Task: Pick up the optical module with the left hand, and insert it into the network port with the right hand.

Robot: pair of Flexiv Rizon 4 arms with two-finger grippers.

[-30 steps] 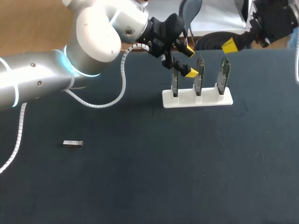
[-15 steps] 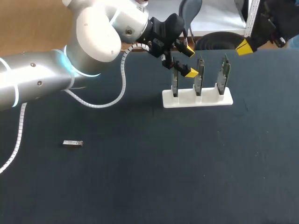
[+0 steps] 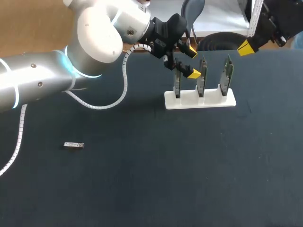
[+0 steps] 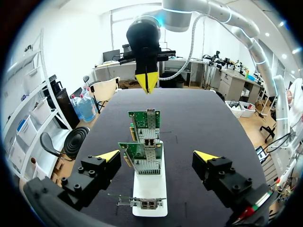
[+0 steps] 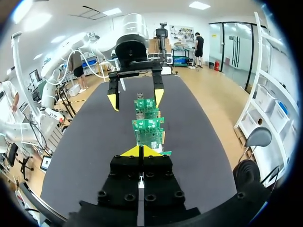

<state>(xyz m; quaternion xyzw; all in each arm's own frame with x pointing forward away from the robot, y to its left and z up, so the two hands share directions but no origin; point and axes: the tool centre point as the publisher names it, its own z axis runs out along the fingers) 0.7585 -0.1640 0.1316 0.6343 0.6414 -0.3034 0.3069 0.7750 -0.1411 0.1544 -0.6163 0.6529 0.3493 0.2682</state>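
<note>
L arm (image 3: 42,80) comes in from the left edge, high over the dark desk (image 3: 142,179), and reaches past the middle toward the far side. The optical module (image 3: 74,145) lies flat on the desk at near left, beside the arm's coiled cable. It is untouched and well apart from both hands.

L hand (image 3: 191,62) sits at the left end of the white stand (image 3: 200,100), fingers spread wide w/ nothing between them touching. In the left wrist view the three upright circuit boards (image 4: 142,158) line up ahead of it, between the finger lines. The nearest board is under the hand and shows edge-on. Network ports (image 4: 144,166) show as metal cages on the boards.

R arm (image 3: 279,19) enters from the far right corner. R hand (image 3: 246,47) hangs above and to the right of the stand, apart from it. Its yellow tips are pressed together, holding nothing, and point down toward the boards.
</note>
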